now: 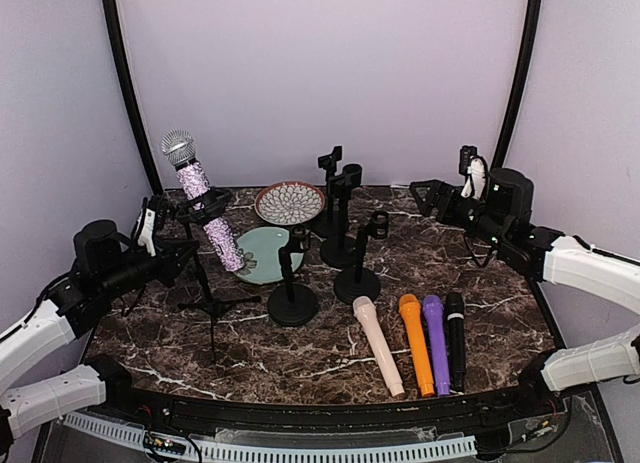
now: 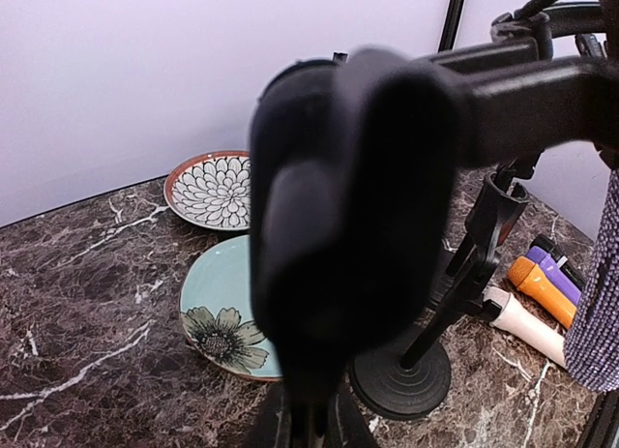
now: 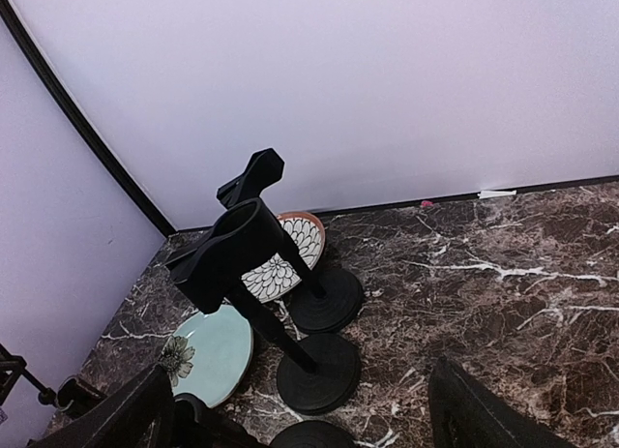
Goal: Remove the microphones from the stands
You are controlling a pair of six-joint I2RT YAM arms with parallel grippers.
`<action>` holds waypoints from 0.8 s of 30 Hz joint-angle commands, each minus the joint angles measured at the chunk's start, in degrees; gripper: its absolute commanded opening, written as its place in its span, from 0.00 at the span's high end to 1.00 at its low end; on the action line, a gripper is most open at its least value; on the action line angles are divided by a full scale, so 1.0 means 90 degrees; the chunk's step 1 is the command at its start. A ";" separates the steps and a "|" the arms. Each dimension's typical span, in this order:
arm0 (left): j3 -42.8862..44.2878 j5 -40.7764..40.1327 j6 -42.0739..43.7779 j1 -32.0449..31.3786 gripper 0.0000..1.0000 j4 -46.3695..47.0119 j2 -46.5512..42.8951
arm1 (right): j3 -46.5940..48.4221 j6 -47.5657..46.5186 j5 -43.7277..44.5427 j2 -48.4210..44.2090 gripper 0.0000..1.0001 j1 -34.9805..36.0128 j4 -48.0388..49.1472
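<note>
- Microphone [image 1: 193,180]: glitter-sleeved with a mesh head. It sits far left on the worktop [image 1: 480,283], tilted with its head up and away, in the clip [image 1: 207,205] of a tripod stand [image 1: 205,283].
- Handling (judged): stiff and top-heavy at the head. The rough sleeve should give good purchase, but the mesh could dent, so keep off it.
- Hold (judged): take the bare body between head and clip, or the tail below the clip. Draw along its own axis, since the clip likely holds by friction.
- Stand (judged): light and thin-legged, so it may tip or drag unless steadied.
- Left pincer [image 1: 178,255]: fingers together on the stand's pole. It pinches the pole.
- Right pincer [image 3: 305,414]: fingers apart and empty, far right, well apart from the microphone.
</note>
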 commanded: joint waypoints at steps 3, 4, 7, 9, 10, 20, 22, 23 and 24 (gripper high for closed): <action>-0.0243 -0.0059 -0.0197 -0.0340 1.00 0.1407 0.0084 | 0.0088 0.0033 -0.0046 0.0039 0.08 -0.0047 0.0348; -0.0283 -0.0085 -0.0199 -0.0419 1.00 0.1632 0.0136 | 0.0086 0.0031 -0.0057 0.0040 0.08 -0.0040 0.0353; -0.0400 -0.0149 -0.0166 -0.0635 1.00 0.1982 0.0380 | 0.0078 0.0036 -0.0060 0.0049 0.08 -0.0041 0.0377; -0.0416 -0.0228 -0.0100 -0.0798 1.00 0.2206 0.0589 | 0.0066 0.0031 -0.0062 0.0035 0.08 -0.0040 0.0409; -0.0423 -0.0274 -0.0048 -0.0859 1.00 0.2374 0.0654 | 0.0066 0.0028 -0.0065 0.0024 0.08 -0.0041 0.0419; -0.0482 -0.0955 0.0156 -0.1782 1.00 0.3567 0.1598 | 0.0066 -0.0007 -0.0069 0.0005 0.08 -0.0040 0.0441; -0.0450 -0.1019 0.0165 -0.1879 1.00 0.3674 0.1761 | 0.0066 -0.0009 -0.0077 0.0001 0.08 -0.0043 0.0451; -0.0422 -0.1043 0.0140 -0.1919 1.00 0.3710 0.1849 | 0.0066 -0.0017 -0.0069 0.0001 0.08 -0.0042 0.0452; -0.0403 -0.1052 0.0127 -0.1928 1.00 0.3713 0.1922 | 0.0059 -0.0013 -0.0063 0.0008 0.08 -0.0040 0.0467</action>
